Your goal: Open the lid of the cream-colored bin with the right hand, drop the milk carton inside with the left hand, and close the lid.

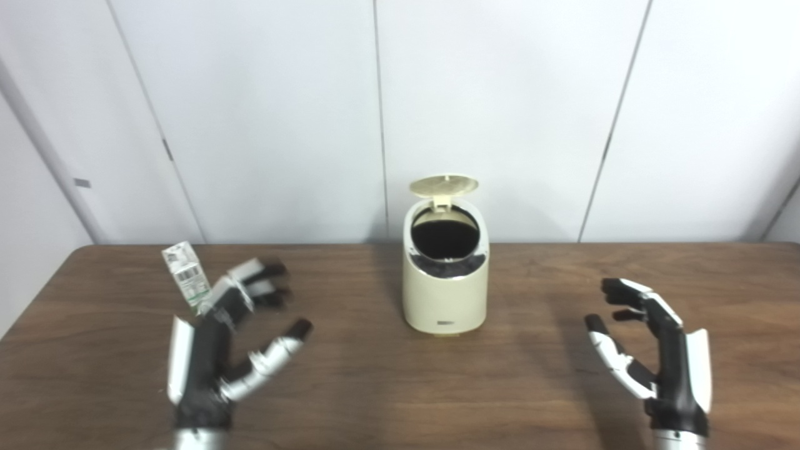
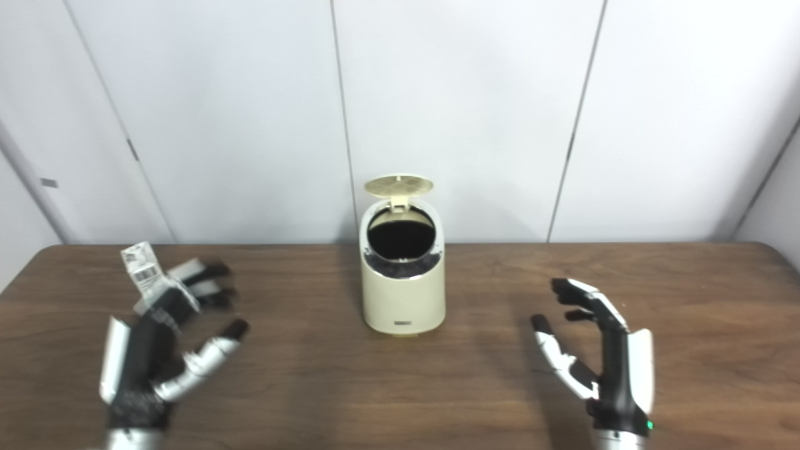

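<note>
A small cream-colored plastic bin [image 1: 445,287] with a rounded body stands near the middle of a dark brown wooden counter [image 1: 375,387], toward its far edge. Its round cream lid [image 1: 444,185] is flipped up on a rear hinge and stands above the back of the rim, leaving the dark opening [image 1: 445,237] uncovered and facing the viewer. A dark liner edge shows just inside the rim.

To the left of the bin and well apart from it, a small white milk carton [image 1: 185,274] with green print and a barcode stands tilted on the counter. The robot's left hand [image 1: 219,340], black with silver and white parts, is raised just in front of the carton, its palm turned toward the bin. Its fingers [image 1: 275,353] are spread wide and hold nothing. They look blurred. Whether the back of the hand touches the carton cannot be told, because the hand covers the carton's lower part.

The right hand [image 1: 656,350] is on the other side, well to the right of the bin, its palm facing inward. Its fingers [image 1: 615,362] are apart, slightly curled, and empty.

Behind the counter is a plain white panelled wall [image 1: 281,112] with thin vertical seams.
</note>
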Motion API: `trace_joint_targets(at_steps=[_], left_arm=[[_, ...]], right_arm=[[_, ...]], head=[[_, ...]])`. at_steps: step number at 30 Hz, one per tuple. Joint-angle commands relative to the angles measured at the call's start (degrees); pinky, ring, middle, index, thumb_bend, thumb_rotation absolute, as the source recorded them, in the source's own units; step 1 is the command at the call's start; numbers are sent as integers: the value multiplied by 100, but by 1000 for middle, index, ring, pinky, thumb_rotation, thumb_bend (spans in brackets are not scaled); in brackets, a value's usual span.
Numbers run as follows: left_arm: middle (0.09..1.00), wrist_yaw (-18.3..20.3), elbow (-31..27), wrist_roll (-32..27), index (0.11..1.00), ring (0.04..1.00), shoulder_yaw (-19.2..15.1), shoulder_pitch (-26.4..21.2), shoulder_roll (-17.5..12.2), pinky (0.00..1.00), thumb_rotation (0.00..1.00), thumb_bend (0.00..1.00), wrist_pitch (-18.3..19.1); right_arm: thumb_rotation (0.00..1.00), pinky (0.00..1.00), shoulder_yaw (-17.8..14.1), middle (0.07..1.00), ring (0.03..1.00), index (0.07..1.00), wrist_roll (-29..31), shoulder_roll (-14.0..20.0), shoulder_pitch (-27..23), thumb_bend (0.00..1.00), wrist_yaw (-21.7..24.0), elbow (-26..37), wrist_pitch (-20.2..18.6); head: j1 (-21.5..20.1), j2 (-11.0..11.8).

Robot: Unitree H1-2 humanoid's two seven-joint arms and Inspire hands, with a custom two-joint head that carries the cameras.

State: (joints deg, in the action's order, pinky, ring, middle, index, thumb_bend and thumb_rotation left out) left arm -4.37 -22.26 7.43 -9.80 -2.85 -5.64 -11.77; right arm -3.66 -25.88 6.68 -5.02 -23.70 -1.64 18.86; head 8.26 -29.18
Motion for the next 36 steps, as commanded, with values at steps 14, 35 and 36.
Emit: trace_joint_targets(at_steps=[14,35,36], left_arm=[[798,215,32,-634,853,785,-1205,-473,-1648,706,281,1000,857],[962,836,912,-779,983,965,-835,-676,-2017,970,235,976,2133],[966,865,1012,-720,988,969,-783,-709,-2077,968,245,989,2179]], right_arm=[[495,529,-176,677,644,677,127,562,-82,220,-75,-851,499],[804,446,-289,649,604,627,542,828,-138,367,189,-1068,513],[813,447,-292,649,603,627,549,831,-151,378,182,-1110,548]], head=[[1080,282],[2047,381],[2065,382]])
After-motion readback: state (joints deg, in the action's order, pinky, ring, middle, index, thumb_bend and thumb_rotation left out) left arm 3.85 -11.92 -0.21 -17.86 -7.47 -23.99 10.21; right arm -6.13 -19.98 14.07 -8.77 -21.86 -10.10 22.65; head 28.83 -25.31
